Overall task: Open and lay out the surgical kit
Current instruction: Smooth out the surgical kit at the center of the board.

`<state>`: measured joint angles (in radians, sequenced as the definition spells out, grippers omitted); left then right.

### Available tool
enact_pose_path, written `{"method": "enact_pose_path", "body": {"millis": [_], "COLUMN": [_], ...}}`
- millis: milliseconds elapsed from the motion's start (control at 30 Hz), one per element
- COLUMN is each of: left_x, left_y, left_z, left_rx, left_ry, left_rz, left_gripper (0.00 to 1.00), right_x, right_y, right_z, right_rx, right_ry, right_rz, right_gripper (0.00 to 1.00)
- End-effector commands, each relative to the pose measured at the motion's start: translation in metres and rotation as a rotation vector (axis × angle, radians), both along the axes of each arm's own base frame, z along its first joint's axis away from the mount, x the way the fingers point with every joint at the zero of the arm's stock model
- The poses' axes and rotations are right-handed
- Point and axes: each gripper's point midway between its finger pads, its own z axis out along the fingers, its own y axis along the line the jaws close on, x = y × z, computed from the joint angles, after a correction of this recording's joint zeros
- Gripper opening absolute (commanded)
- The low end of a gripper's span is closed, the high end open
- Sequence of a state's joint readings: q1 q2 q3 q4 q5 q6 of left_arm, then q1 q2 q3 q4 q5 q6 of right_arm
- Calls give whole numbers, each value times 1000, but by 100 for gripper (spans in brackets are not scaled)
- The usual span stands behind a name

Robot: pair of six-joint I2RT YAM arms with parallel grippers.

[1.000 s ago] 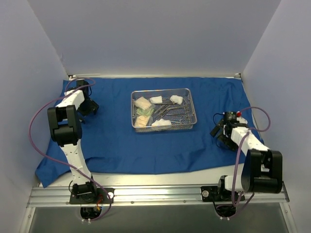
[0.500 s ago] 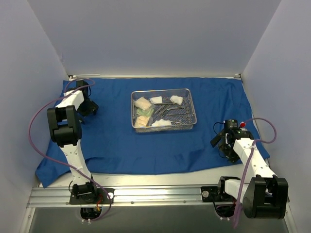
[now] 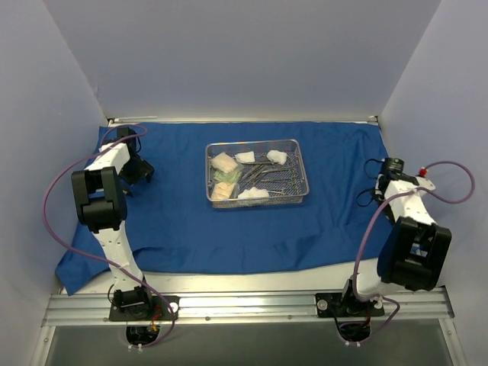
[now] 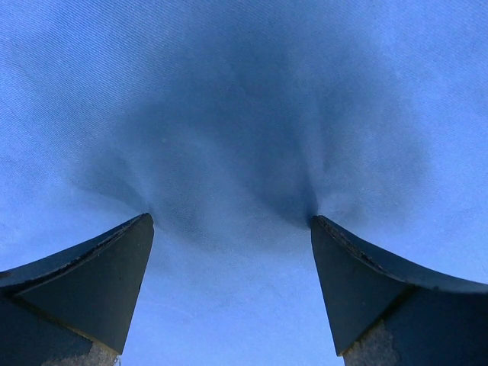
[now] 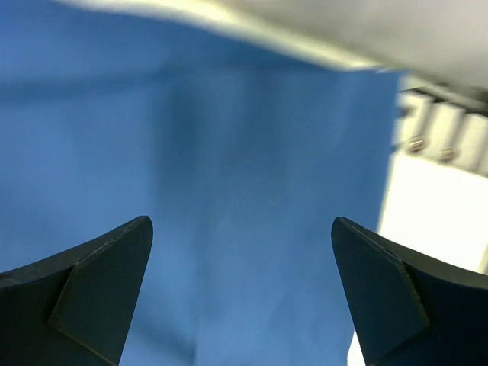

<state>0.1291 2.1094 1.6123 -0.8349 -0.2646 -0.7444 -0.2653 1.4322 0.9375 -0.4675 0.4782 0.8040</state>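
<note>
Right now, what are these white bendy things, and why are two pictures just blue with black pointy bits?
They are two robot arms bolted side by side. One picture is from a camera above: it shows a blue cloth spread out, with a wire tray holding white gauze pads and metal tools. The other two come from small cameras on each wrist, so the black points are that arm's own fingers. The left gripper is open, tips down on the cloth. The right gripper is open near the cloth's edge. Neither holds anything.
</note>
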Motion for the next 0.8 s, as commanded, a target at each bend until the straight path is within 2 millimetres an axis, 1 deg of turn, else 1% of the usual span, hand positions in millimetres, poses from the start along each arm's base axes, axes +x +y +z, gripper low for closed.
{"method": "enact_pose_path", "body": {"millis": [0,33,67,100,200,333,367,433,500,600,700,733,767], "left_x": [7,7,7,8,8,7,7,6,6,6,7,6,8], "left_y": [4,4,4,4,4,4,4,4,4,5,5,5,5], "left_z": [13,12,13,14,13,10,10,9,8,8,7,6,7], "left_rx": [7,7,7,8,6,7,7,8,9,10,10,9,9], "left_ry": [-32,-29,-29,-30,-30,-24,-24,-19,-16,-17,-17,-11,-14], "left_rz": [-6,-9,-9,-7,-6,-6,-6,-5,-4,0,-2,0,-2], "left_gripper": [94,94,94,94,94,94,94,94,94,94,94,94,94], "right_x": [-24,-22,-23,-26,-16,2,2,5,2,-3,1,0,-3], "right_y": [-47,-54,-59,-65,-73,-73,-73,-73,-72,-68,-64,-64,-64], "right_z": [-8,-11,-18,-19,-27,-42,-48,-52,-60,-70,-78,-78,-80], "right_rx": [-72,-86,-92,-118,-137,-101,-96,-90,-81,-71,-40,-36,-41], "right_ry": [59,55,85,101,125,95,106,106,128,138,125,126,133], "right_rz": [-161,-175,-183,-200,-188,-160,-161,-162,-164,-164,-152,-156,-172], "right_gripper": [98,97,97,97,96,94,93,93,91,91,90,88,82]}}
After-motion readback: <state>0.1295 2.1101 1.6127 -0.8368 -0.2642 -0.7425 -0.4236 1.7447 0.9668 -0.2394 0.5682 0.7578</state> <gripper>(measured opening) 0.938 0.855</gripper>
